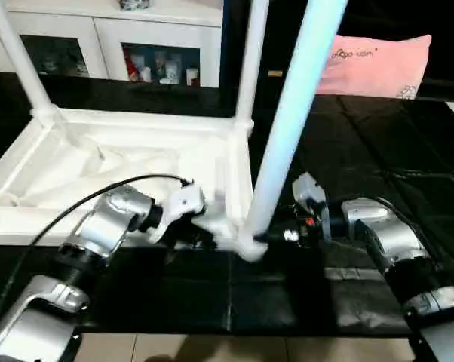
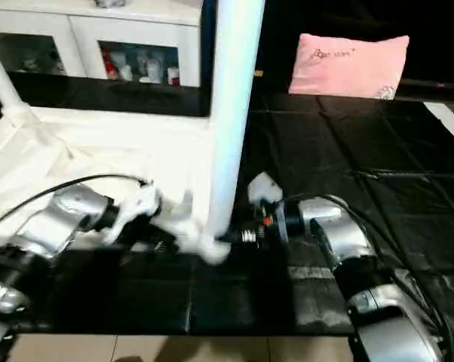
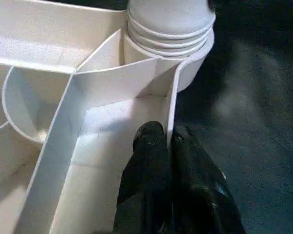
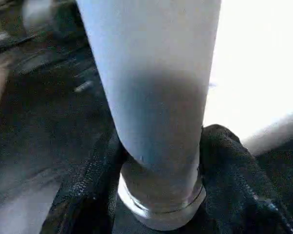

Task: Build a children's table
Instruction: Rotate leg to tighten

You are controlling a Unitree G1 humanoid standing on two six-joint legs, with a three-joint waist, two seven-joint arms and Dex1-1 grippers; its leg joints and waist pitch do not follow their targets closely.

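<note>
Nearest to me, at the front edge of the black mat (image 1: 348,302), my two silver forearms reach inward toward the near right corner of the children's table (image 1: 136,181), which lies upside down on the mat with its ribbed underside facing up. My left hand (image 3: 168,146) comes in from the left and is pinched closed on the thin raised rim of the top, one black finger on the inside of the wall and the other outside it, just beside the round corner socket (image 3: 185,73). My right hand (image 4: 158,161) comes in from the right at the same corner, and its two black fingers (image 4: 234,170) sit on either side of the base of the near leg (image 1: 287,128), gripping the tube just above the ringed end where it enters the socket. That leg rises from the corner, leaning a little to the right, and runs out of the top of the head view. Further back, a second leg (image 1: 251,60) stands in the far right corner of the top, and a third leg (image 1: 19,56) stands tilted in the far left corner. Beyond the mat, a pink pillow (image 1: 374,66) lies at the far right, and a white cabinet (image 1: 106,41) with glass doors stands behind the table on the left.
</note>
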